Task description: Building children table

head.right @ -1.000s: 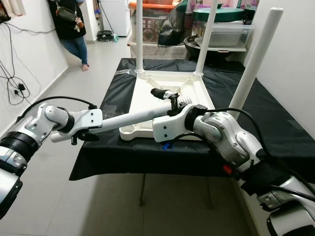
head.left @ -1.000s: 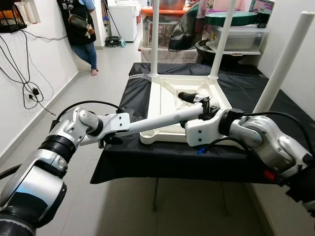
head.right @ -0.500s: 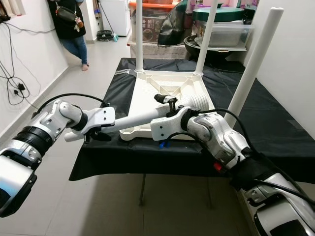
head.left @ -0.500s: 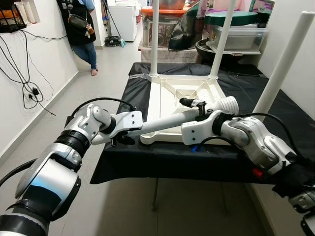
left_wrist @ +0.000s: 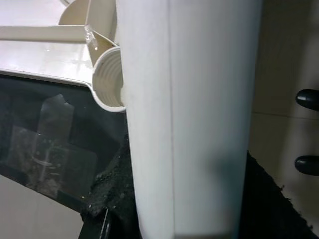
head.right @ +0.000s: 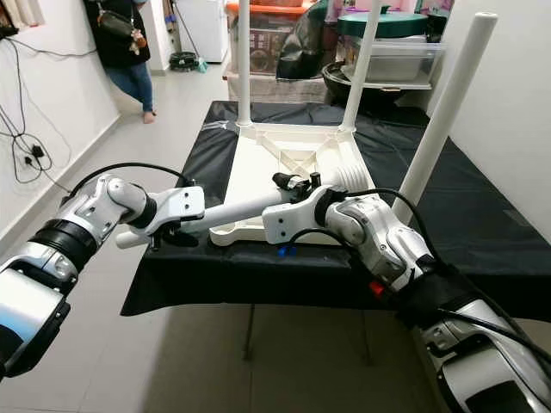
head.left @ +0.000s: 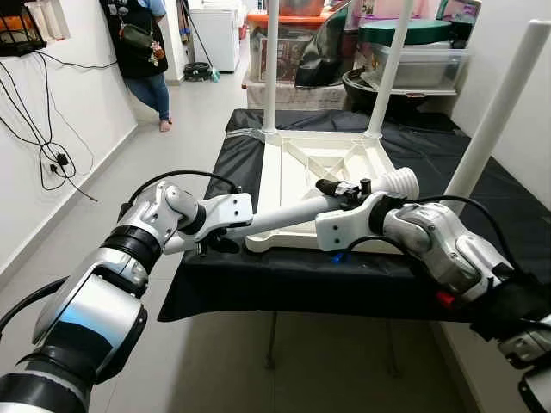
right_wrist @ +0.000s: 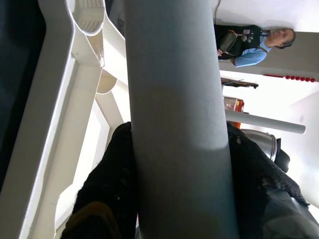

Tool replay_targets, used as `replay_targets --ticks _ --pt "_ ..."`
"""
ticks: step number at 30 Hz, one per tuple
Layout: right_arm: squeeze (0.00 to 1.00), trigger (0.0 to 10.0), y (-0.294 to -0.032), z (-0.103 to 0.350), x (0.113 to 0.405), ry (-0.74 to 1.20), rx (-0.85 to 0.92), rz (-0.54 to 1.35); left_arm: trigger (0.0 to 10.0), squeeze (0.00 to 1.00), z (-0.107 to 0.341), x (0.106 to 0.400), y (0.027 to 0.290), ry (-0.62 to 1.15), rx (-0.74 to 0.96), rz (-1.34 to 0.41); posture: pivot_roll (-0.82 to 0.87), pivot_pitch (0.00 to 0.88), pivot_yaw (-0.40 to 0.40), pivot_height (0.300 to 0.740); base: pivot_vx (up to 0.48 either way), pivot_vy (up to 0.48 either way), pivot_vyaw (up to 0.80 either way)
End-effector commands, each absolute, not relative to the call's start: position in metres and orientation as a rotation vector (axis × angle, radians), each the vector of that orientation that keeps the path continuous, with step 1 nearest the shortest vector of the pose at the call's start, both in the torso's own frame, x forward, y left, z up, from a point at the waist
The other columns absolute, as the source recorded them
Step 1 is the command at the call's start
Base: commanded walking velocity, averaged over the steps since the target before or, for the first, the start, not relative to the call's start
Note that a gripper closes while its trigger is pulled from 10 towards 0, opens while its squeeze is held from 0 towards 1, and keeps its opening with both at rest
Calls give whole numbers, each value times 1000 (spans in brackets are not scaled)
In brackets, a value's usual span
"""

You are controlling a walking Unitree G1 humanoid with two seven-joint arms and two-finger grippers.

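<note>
The left tool [head.left: 211, 245] is clamped on the plain end of a loose white table leg [head.left: 284, 215], and the right tool [head.left: 340, 191] is clamped on the same leg nearer its ribbed, threaded end [head.left: 401, 182]. Between the two tools the leg runs at a slant, low at the left tool and rising past the right tool. Its plain end sticks out beyond the left tool, off the near left corner of the desk [head.left: 284, 275], which is covered with a black cloth. The threaded end pokes out just past the right tool, above the near right part of the upside-down white tabletop [head.left: 310, 159] that lies on the cloth.

Just beyond the left tool, in its wrist view, the empty round socket [left_wrist: 107, 79] at the tabletop's near left corner shows beside the leg.

Two legs [head.left: 271, 64] already stand upright at the tabletop's far corners, well beyond both tools. Another white leg [head.left: 499, 112] rises at a slant to the right of the right tool.

A person [head.left: 142, 52] stands by the wall, far off past the left tool. Storage boxes [head.left: 413, 60] are stacked behind the desk.
</note>
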State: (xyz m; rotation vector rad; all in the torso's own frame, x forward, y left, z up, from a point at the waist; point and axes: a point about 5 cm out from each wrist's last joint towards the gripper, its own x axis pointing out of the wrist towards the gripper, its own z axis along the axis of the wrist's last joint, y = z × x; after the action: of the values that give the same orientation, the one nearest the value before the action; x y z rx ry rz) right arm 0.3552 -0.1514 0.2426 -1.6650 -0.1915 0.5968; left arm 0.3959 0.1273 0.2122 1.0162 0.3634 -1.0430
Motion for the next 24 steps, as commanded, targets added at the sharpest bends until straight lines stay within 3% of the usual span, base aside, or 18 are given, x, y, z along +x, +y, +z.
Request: replay_targets --ticks 1,2,15,21,22,23,24 --pt "0 0 -163 235 359 -120 -1619 557 10000 0 235 398 118 222 1003 -1058 26 0 -37 740 0 0 0" --pt "0 0 -164 236 360 -122 -1616 547 10000 1000 236 398 120 212 1013 -1054 24 0 -34 740 0 0 0" --pt "0 0 -194 245 366 -92 -1550 379 10000 1000 257 393 153 102 898 -997 30 0 -31 740 0 0 0" --pt "0 0 -204 251 369 -98 -1389 294 10000 1000 271 379 161 -32 792 -1012 40 0 -37 740 0 0 0" --pt "0 0 -205 254 370 -106 -1270 269 10000 0 271 372 161 -79 745 -1027 44 0 -41 740 0 0 0" --pt "0 0 -202 256 371 -115 -1103 255 10000 0 265 363 161 -112 685 -1041 43 0 -42 740 0 0 0" --pt "0 0 -202 256 371 -115 -1103 255 10000 0 265 363 161 -112 685 -1041 43 0 -42 740 0 0 0"
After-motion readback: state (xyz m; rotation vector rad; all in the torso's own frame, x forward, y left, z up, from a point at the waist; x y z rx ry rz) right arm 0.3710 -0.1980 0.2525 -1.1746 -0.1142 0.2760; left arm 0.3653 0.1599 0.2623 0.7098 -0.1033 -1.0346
